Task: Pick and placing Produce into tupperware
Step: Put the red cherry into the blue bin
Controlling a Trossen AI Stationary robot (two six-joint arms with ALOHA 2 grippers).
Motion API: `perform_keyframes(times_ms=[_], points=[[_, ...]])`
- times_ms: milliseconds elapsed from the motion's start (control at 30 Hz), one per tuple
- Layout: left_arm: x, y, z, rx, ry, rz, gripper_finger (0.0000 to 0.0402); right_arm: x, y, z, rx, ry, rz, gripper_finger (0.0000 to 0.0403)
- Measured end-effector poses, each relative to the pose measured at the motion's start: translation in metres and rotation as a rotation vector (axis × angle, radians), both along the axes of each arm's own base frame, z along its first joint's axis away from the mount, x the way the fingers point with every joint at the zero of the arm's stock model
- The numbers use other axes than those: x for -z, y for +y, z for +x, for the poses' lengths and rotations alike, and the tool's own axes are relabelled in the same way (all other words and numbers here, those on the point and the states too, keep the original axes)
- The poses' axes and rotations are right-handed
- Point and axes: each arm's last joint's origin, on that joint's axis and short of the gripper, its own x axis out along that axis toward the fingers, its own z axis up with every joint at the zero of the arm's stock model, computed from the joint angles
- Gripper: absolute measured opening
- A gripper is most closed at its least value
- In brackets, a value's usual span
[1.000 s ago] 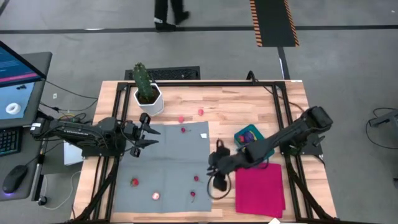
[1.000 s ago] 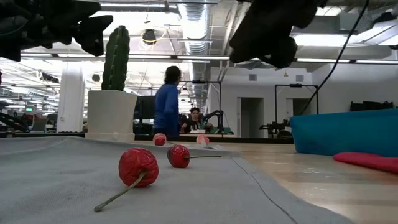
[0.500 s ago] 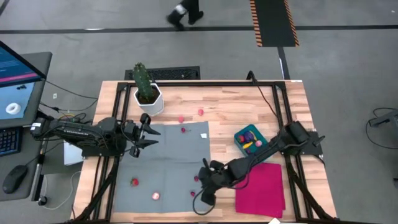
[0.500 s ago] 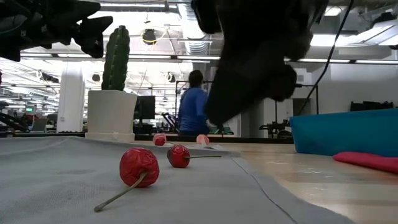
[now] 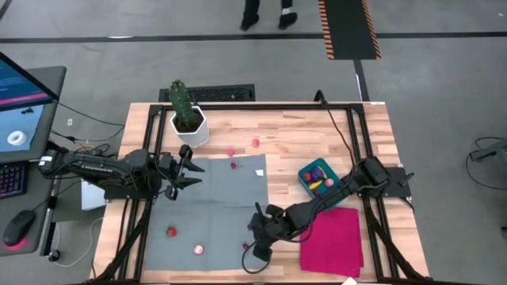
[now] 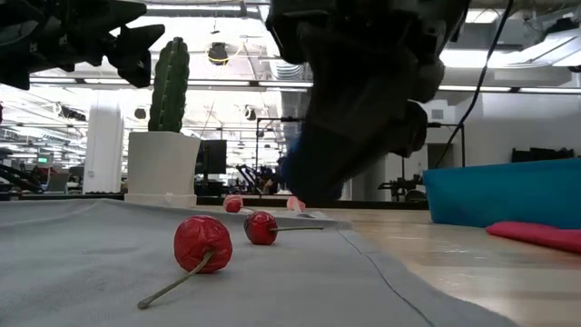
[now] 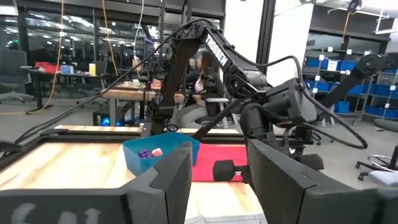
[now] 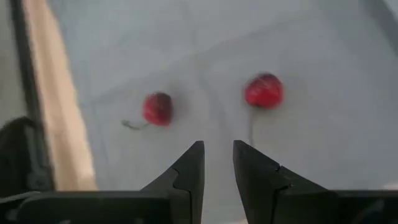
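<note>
Right end effector (image 8: 216,163) over grey mat (image 5: 214,206), fingers slightly spread — empty, two red cherries (image 8: 263,91) ahead

Light: bright, even overhead; ceiling fixtures glare above the cactus (image 6: 170,84).
Shadows: soft, faint.
Blur: right claw (image 6: 313,186) dark, defocused.

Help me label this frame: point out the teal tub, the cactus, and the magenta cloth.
teal tub (image 5: 306,177): high view, on its near-left rim.
cactus (image 5: 181,100): high view, middle of the green stem.
magenta cloth (image 5: 333,237): high view, centre of the fabric.
</note>
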Motion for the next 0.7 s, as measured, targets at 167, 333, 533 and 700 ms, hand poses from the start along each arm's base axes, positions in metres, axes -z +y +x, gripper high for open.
perform_keyframes(times_ms=[167,333,533,700], points=[[0.0,0.0,0.0,0.001,0.0,0.0,0.0148,0.0019,-0.0047,-0.0014,0.038,0.03,-0.021,0.0107],[0.0,0.0,0.0,0.002,0.0,-0.002,0.0148,0.0022,-0.0079,-0.0004,0.051,0.036,-0.02,0.0107],[0.0,0.0,0.0,0.004,0.002,-0.011,0.0148,0.0029,-0.0103,-0.0003,0.072,0.051,-0.008,0.0107],[0.0,-0.0001,0.0,0.004,0.002,-0.011,0.0148,0.0033,-0.0106,-0.0012,0.073,0.062,-0.011,0.0107]])
